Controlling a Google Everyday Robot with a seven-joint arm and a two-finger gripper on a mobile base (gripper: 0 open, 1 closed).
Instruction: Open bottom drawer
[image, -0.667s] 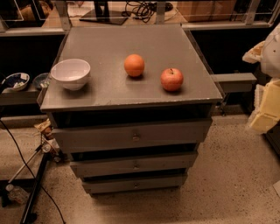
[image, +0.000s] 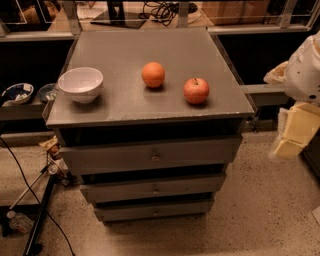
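Note:
A grey cabinet (image: 150, 80) with three stacked drawer fronts fills the middle of the camera view. The bottom drawer (image: 125, 212) is the lowest and slimmest front, with a small round knob (image: 155, 211) at its centre, and it sits flush like the two fronts above it. My gripper (image: 295, 132), cream-coloured under a white arm segment (image: 305, 70), hangs at the right edge of the view. It is well to the right of the cabinet, higher than the cabinet top and apart from every drawer.
On the cabinet top stand a white bowl (image: 80, 84), an orange (image: 153, 75) and a red apple (image: 196, 91). A dark stand with cables (image: 35, 200) lies on the floor at left. Shelves run behind the cabinet on both sides. Speckled floor (image: 260, 210) stretches out at front right.

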